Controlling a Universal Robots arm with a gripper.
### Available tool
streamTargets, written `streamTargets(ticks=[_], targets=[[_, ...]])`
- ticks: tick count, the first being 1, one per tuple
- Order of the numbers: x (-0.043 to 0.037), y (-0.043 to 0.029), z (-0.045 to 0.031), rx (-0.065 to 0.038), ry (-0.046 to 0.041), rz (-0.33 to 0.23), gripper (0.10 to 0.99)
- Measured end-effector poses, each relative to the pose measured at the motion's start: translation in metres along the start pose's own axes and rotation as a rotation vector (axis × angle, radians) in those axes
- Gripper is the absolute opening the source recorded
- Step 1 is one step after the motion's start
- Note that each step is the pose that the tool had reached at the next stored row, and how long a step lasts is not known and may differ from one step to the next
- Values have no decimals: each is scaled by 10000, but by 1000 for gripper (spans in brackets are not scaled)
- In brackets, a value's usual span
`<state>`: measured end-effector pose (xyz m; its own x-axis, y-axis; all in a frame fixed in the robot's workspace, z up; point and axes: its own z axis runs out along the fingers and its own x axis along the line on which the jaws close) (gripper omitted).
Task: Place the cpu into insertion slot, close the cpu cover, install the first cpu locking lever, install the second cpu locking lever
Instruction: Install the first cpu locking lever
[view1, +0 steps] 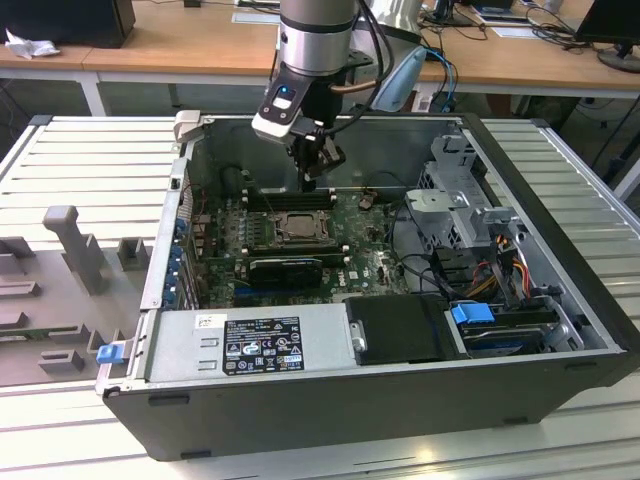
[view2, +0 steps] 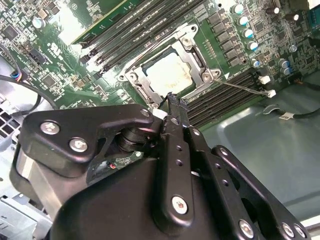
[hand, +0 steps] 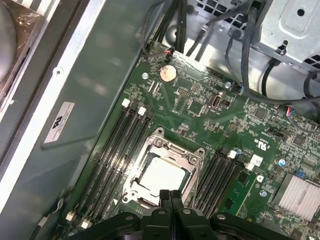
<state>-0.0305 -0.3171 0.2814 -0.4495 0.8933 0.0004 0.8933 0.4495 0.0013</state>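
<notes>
Ribbed grey bench (view1: 60, 160) carries an open computer case (view1: 400, 400) lying on its side. Findings, nearest first:

- Power supply (view1: 250, 345) lies along the near wall of the case, well short of the claw.
- Green motherboard (view1: 370, 260) covers the case floor below the claw.
- Claw (view1: 316, 180) hangs over the slot (view1: 298, 225), fingers pressed together with nothing seen between them. In both wrist views the joined tips (view2: 174, 97) (hand: 170, 194) sit at the edge of the socket frame; contact cannot be confirmed.
- Cpu (hand: 162, 175) (view2: 167, 75) is seated in the slot, directly ahead of the claw tips, its pale face showing through the window of the cover.
- Cover (hand: 175, 146) lies flat over the cpu, framing it on all sides.
- Thin metal lever (view2: 245, 87) runs out from a socket corner beside the claw and crosses the memory slots (hand: 125, 145); whether it is latched cannot be told.
- Memory slots flank the socket on both sides of the claw.
- Coin cell (hand: 167, 73) sits on the board well beyond the socket, near a bundle of black cables.
- Wooden desks (view1: 180, 40) stand behind the arm, past the far wall of the case
</notes>
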Motion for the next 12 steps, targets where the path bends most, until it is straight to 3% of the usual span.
streamTargets(ticks=[12], targets=[[0, 0, 0, 0, 1, -698, 106]])
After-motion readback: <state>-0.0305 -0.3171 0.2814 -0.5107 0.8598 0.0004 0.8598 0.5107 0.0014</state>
